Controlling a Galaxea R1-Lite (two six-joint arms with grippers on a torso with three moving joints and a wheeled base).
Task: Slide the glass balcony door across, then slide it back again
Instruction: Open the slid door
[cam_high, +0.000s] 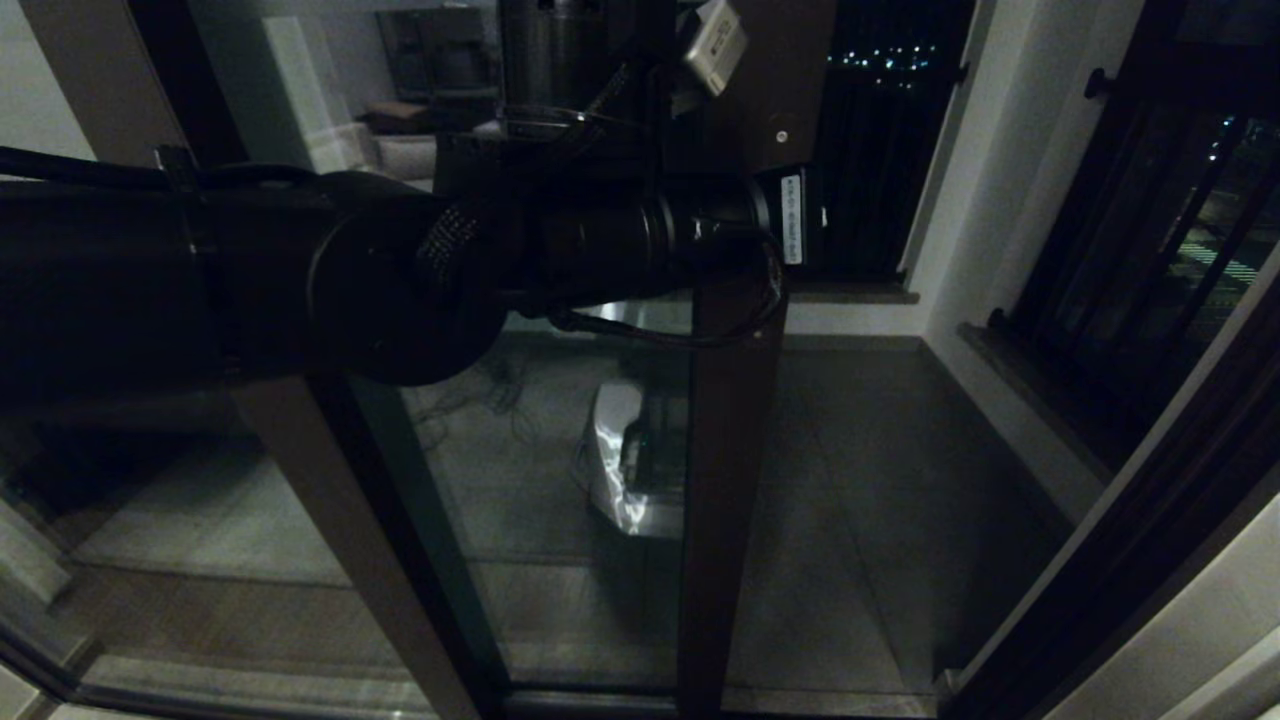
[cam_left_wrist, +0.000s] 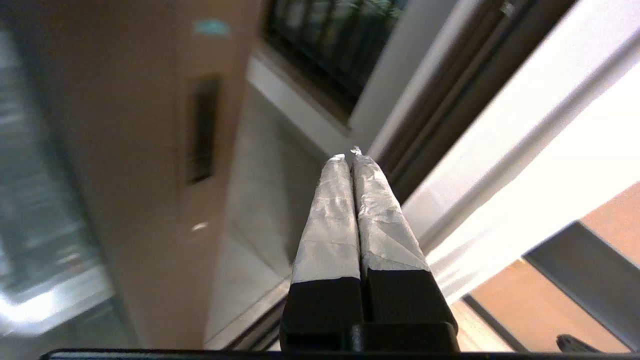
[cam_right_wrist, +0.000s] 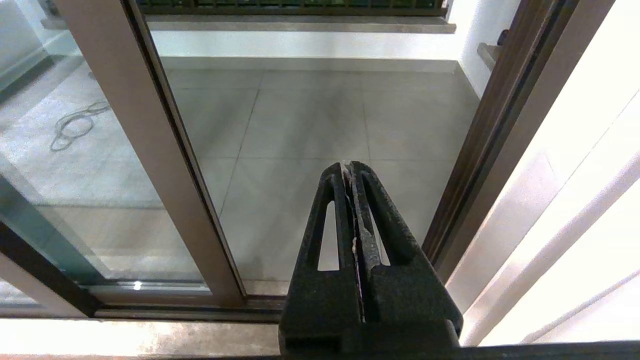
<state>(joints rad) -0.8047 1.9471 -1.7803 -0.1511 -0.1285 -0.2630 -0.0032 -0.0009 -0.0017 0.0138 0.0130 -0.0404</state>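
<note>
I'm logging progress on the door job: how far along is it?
The glass balcony door stands slid open, a gap to the balcony tiles beside it. The left gripper, fingers shut, is beside its slot handle, not touching. Sliding back remains. The right gripper hangs low, shut.

Head view very dim, night outside; wrist views bright, white wall (cam_right_wrist: 575, 175) blown out, brown metal door stile (cam_left_wrist: 150, 175) motion-blurred.

The glass balcony door (cam_high: 725, 450) stands partly slid aside, its stile upright at the centre, with an open gap to its right onto the balcony floor (cam_high: 860, 480). The left arm (cam_high: 300, 270) reaches across in front of the stile. The left gripper (cam_left_wrist: 349, 155) hovers beside the slot handle (cam_left_wrist: 201, 130). The balcony railing (cam_high: 1150, 250) lies behind, on the right.
</note>
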